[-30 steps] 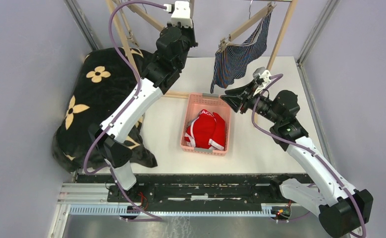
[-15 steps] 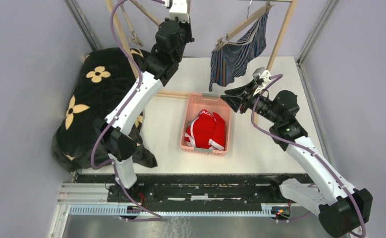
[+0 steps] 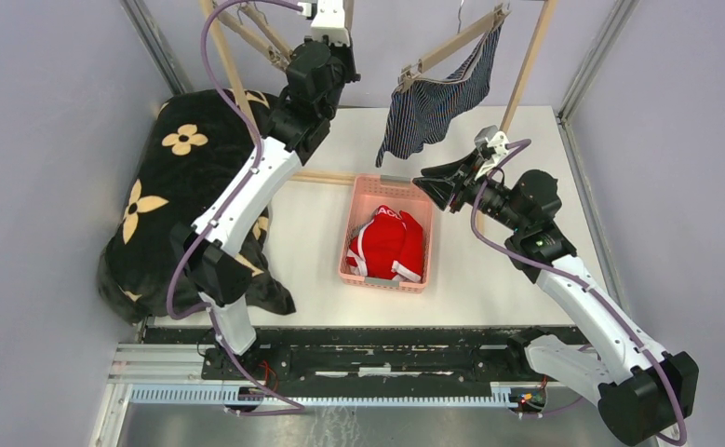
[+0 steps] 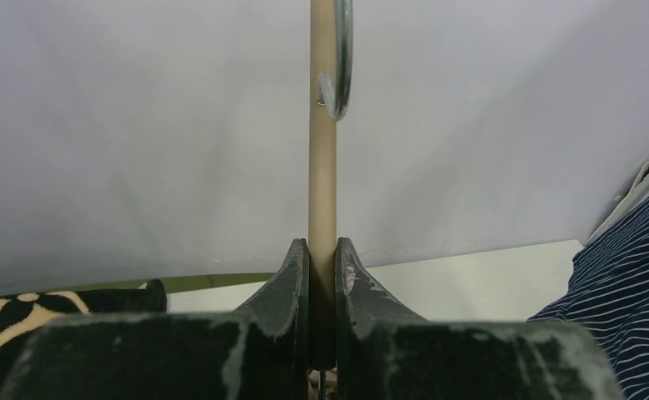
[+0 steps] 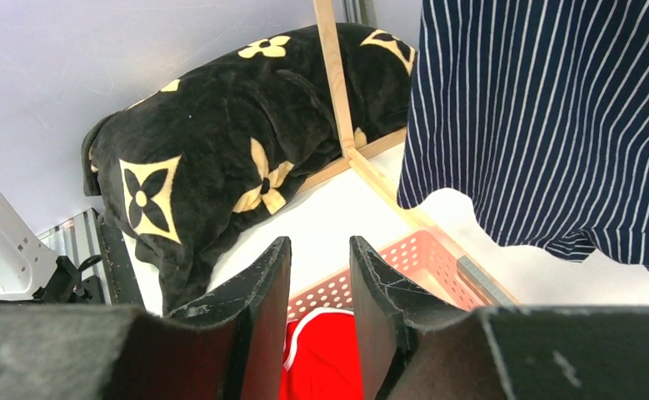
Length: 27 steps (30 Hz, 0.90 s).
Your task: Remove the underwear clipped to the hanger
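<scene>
Navy boxers (image 3: 428, 107): clipped to a tilted wooden hanger (image 3: 451, 45) at 12 o'clock of the table (image 3: 312, 223), hanging free, thin pale stripes.
Red briefs (image 3: 386, 244): off the hanger, bunched in the pink basket (image 3: 351, 237) at table centre, white waistband showing.
Overhead view only: both arms whole; hanger clips at each end of the boxers' waistband; black blanket (image 3: 181, 186) with tan flowers at 9 o'clock; left arm reaches up to 12 o'clock and its fingertips are near the top edge.
Left wrist view only: left gripper (image 4: 322, 250) clamped on a wooden rod (image 4: 322, 150), fingers (image 4: 292, 279) pressed against both sides of it; a metal hook (image 4: 341, 58) is looped over the rod at 12 o'clock; boxers' edge at 4 o'clock.
Right wrist view only: right gripper (image 5: 319, 246) a narrow gap apart, nothing between the fingers, touching nothing; boxers' hem at 1 o'clock, above and apart from the fingertips; basket rim and red cloth straight below the gap; blanket and rack frame (image 5: 337, 83) at 11 o'clock.
Right gripper, overhead: at 1 o'clock of the basket, pointing toward 9 o'clock, below the boxers' lower edge.
</scene>
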Motion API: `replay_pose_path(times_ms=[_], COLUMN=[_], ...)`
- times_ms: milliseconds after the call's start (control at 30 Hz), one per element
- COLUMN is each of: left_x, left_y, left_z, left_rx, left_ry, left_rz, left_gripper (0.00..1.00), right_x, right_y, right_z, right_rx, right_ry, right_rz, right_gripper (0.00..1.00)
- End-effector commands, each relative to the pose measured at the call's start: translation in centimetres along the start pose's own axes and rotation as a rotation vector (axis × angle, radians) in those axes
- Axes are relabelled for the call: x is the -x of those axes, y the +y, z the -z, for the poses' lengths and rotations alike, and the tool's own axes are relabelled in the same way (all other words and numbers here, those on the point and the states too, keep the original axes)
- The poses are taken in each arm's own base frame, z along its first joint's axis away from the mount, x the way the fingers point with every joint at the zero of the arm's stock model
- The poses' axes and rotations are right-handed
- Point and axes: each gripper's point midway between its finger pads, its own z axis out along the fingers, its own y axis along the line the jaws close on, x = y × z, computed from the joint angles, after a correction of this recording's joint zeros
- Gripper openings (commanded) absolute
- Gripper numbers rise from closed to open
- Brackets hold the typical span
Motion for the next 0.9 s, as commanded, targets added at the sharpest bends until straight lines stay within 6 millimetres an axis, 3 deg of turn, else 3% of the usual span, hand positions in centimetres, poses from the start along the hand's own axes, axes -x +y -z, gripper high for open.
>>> replay_pose_path(times_ms=[0, 167, 300, 600, 733, 867], left_x=[0.1, -1.0, -0.4, 2.3, 3.8, 5.2], left_y=[0.8, 1.5, 1.4, 1.2, 0.9, 1.3], left_z=[1.7, 3.5, 4.9, 7.7, 9.6, 11.1], left_rx=[0.016, 0.017, -0.017, -0.095, -0.154, -0.162], left_ry=[0.009, 0.014, -0.023, -0.059, -0.094, -0.127], left_rz=[0.053, 0.078, 0.098, 0.119, 0.138, 0.137], left_gripper=[0.15, 0.33, 0.5, 0.55, 0.73, 0.82], right_x=[1.0, 1.2, 1.4, 1.6, 1.7, 1.6], right_y=[0.5, 0.8, 1.0, 1.6, 2.0, 2.5], right_z=[-0.1, 0.2, 0.4, 0.4, 0.3, 0.1], right_rx=[0.019, 0.023, 0.032, 0.06, 0.078, 0.107], right_ry=[-0.048, -0.055, -0.058, -0.07, -0.072, -0.073], right_rz=[0.007, 0.009, 0.01, 0.004, 0.007, 0.005], right_gripper=[0.4, 0.4, 0.37, 0.37, 0.39, 0.39])
